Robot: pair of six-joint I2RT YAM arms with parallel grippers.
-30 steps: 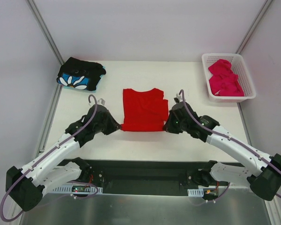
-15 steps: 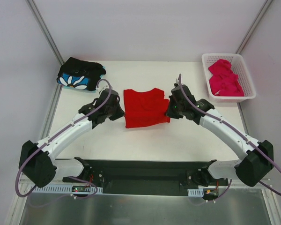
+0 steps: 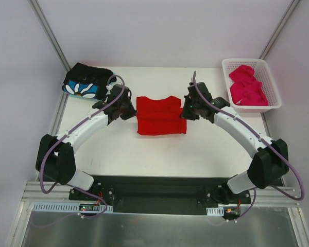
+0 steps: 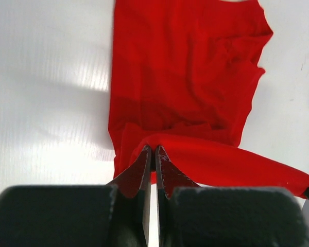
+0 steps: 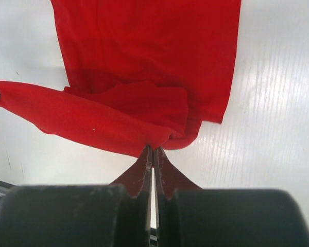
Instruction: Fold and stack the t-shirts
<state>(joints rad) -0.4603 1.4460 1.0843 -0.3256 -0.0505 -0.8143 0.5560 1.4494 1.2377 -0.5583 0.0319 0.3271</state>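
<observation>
Two grips on red shirt (image 3: 160,116): L tool (image 4: 153,150) & R tool (image 5: 152,150) each nip a hem corner, rest ahead on bench (image 3: 159,149).

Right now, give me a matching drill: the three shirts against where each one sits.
1. red t-shirt
2. pink t-shirt
3. black flower-print t-shirt

A. in the white basket
B. far-left corner of the table
C. mid-table, pinched by the left end effector and the right end effector

Pairs: 1-C, 2-A, 3-B
</observation>
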